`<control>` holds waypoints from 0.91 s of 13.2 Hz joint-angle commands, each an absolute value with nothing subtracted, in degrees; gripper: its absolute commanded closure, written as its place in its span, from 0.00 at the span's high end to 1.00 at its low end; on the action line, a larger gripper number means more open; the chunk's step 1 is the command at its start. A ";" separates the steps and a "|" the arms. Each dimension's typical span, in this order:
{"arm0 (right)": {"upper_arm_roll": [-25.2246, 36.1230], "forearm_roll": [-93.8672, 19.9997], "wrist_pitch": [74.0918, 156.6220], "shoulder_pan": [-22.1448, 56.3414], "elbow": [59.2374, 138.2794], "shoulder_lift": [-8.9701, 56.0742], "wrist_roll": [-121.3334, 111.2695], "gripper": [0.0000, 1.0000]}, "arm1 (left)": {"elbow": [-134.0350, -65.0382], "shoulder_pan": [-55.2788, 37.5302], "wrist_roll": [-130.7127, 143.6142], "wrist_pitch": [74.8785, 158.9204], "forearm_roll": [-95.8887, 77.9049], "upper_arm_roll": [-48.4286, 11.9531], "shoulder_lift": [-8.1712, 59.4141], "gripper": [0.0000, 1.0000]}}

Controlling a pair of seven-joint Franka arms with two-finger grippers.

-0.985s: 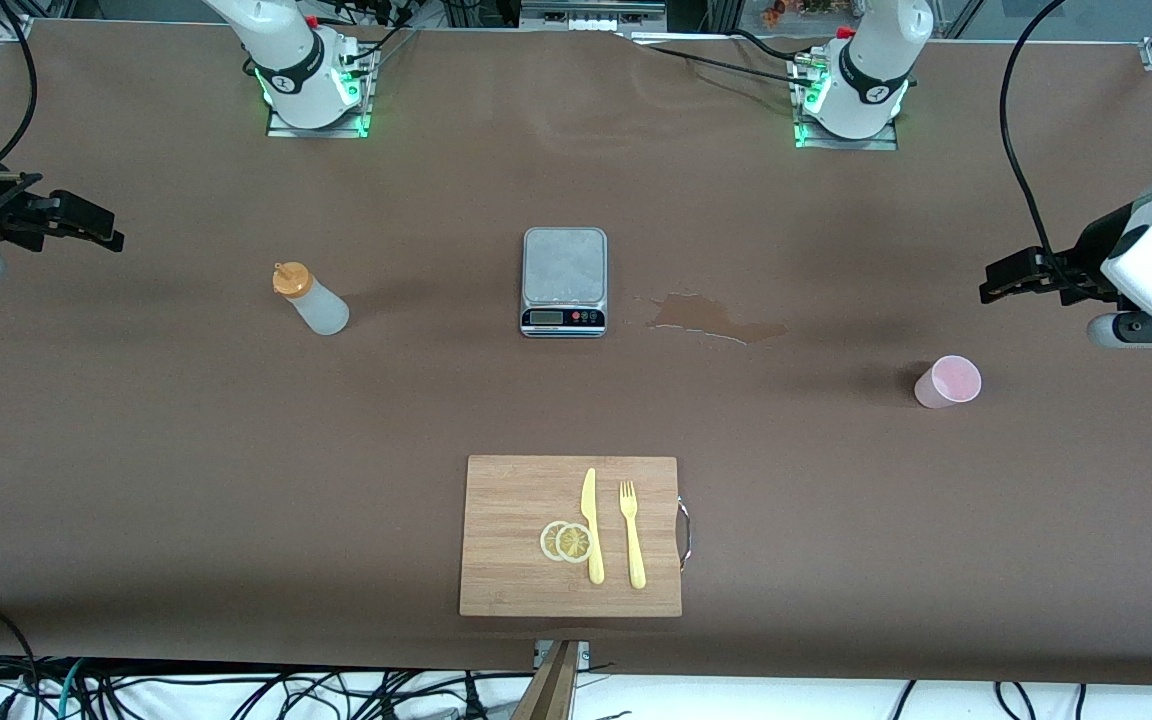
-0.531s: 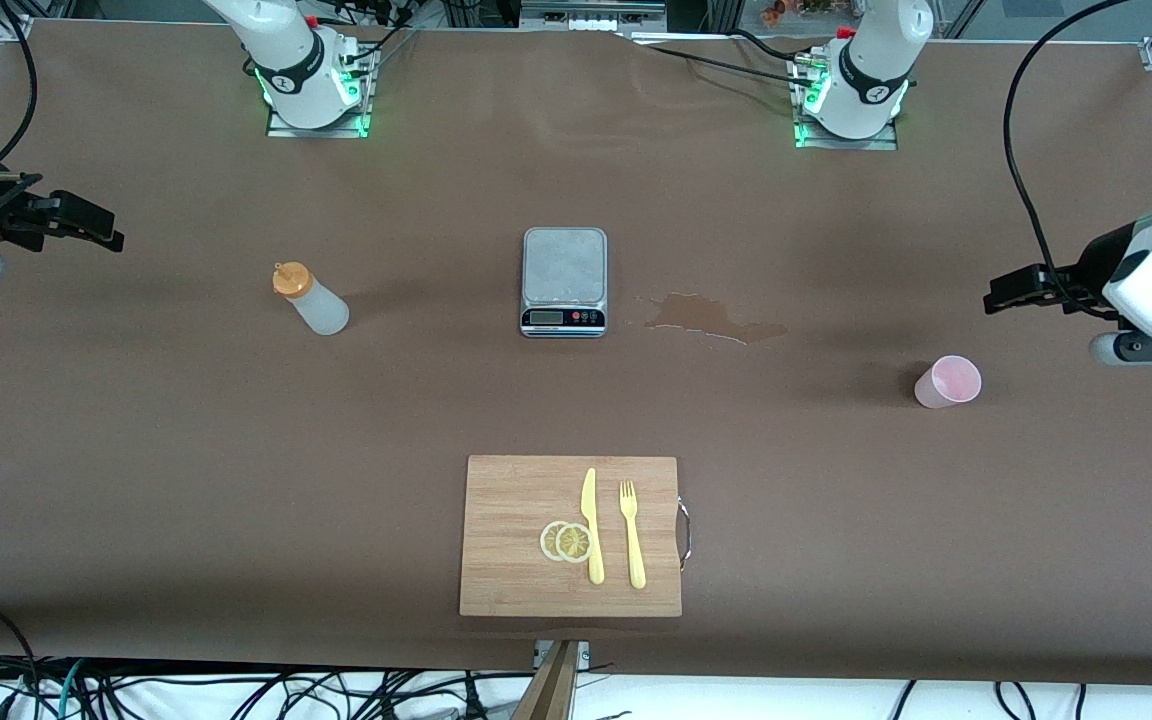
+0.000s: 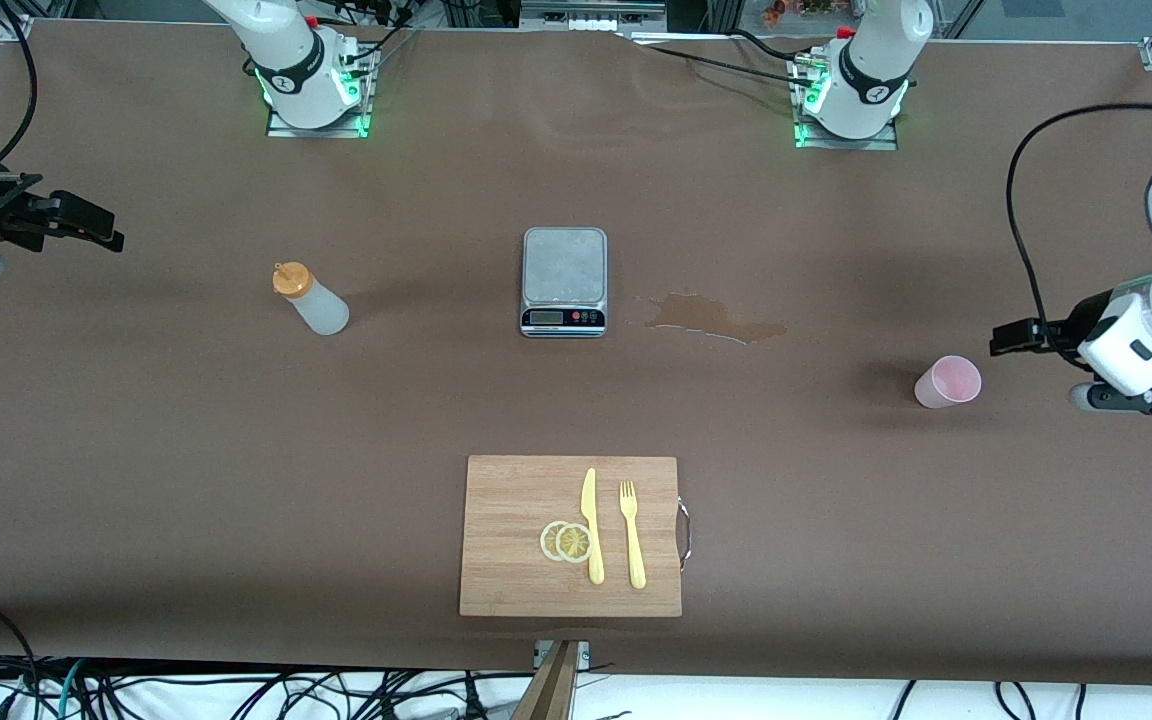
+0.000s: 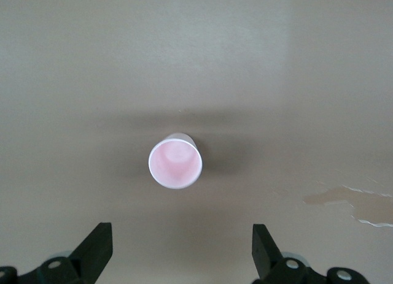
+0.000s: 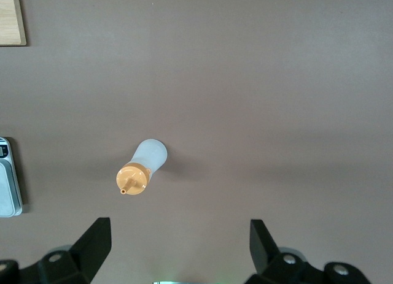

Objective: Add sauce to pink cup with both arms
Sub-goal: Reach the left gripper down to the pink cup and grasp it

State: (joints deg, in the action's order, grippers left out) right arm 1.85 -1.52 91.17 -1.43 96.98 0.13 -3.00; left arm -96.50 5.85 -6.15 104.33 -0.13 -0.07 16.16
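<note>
Cup point(image 3: 948, 382) sits upright on the tabletop, and the left gripper point(image 3: 1002, 338) has dropped partway toward it, fingers point(image 4: 97, 247) spread wide. Sauce point(image 3: 310, 298) stands untouched ahead of the right gripper point(image 3: 106, 232), also spread, waiting.

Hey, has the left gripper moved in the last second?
Yes. The left gripper has come down toward the pink cup, which stays put on the table; its jaws are open. The right gripper waits, unmoved.
</note>
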 commanded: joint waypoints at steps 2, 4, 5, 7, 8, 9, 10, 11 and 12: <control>1.76 -1.58 90.09 -1.84 95.89 0.44 -2.72 1.00 | -105.36 7.11 -9.05 115.20 0.79 -0.26 16.70 1.00; 1.76 -1.58 90.17 -1.93 95.63 0.53 -2.81 1.00 | -109.06 7.64 -10.28 119.60 0.79 -0.18 16.61 1.00; 1.76 -1.58 90.18 -1.93 95.36 0.53 -2.73 1.00 | -110.55 7.65 -10.63 121.53 0.79 0.17 16.61 1.00; 1.76 -1.49 90.18 -1.85 95.19 0.53 -2.64 1.00 | -113.72 7.65 -12.90 126.27 0.79 1.23 16.61 0.99; 1.76 -1.58 90.18 -1.85 95.19 0.61 -2.72 1.00 | -115.12 7.65 -14.22 128.56 0.44 2.10 16.61 0.99; 1.76 -1.58 90.18 -1.93 95.19 0.62 -2.72 1.00 | -116.35 7.65 -14.93 130.50 0.27 2.54 16.70 0.99; 1.76 -1.58 90.18 -1.85 95.19 0.62 -2.64 1.00 | -117.32 7.65 -15.72 132.17 0.18 2.64 16.96 0.98; 1.76 -1.58 90.18 -1.85 95.19 0.62 -2.64 1.00 | -118.03 7.82 -16.34 133.32 0.18 2.81 17.22 0.98; 1.76 -1.58 90.18 -1.85 95.19 0.62 -2.64 1.00 | -118.21 7.82 -16.52 134.11 0.09 2.99 17.75 0.98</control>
